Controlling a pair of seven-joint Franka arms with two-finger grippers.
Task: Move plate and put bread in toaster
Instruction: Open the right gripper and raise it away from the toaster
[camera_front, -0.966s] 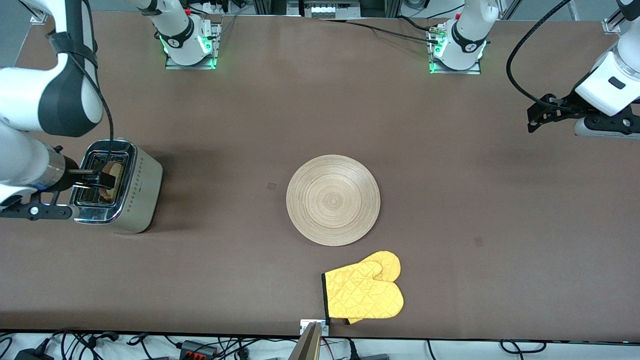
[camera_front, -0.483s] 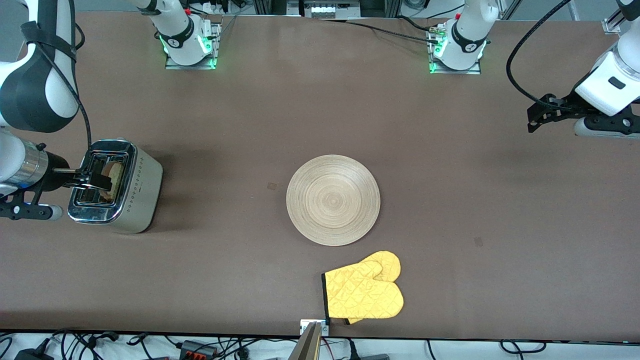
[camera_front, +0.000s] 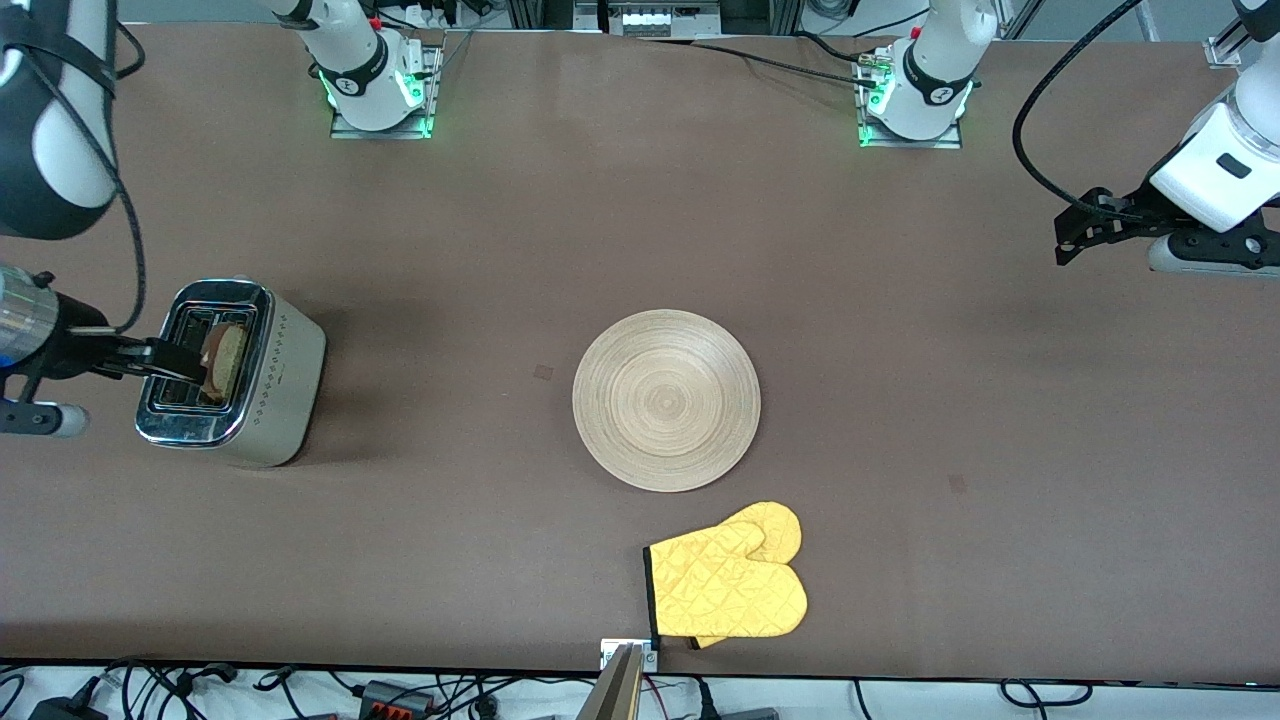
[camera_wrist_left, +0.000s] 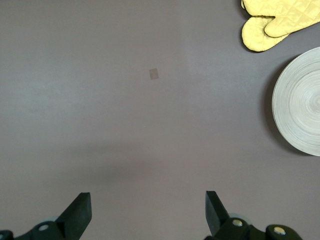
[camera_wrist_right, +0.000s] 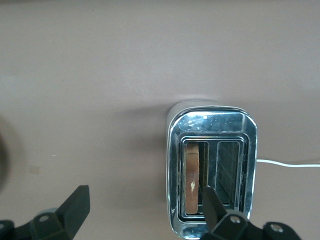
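right claw (camera_front: 165, 362) spread over the boxy chrome-topped toaster (camera_front: 235, 385), drawn back toward the table's edge since a second ago. left claw (camera_wrist_left: 147, 212) spread, waiting over bare brown table (camera_front: 450, 250). round ringed light-wood plate (camera_front: 666, 399) mid-table. right wrist and front views show the brown-crusted bread slice (camera_wrist_right: 192, 175) standing in one slot.

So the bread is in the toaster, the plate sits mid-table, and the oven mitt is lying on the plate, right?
Not quite. The bread is in the toaster and the plate sits mid-table, but the oven mitt lies on the table beside the plate, nearer to the front camera and apart from it. The front view shows this.
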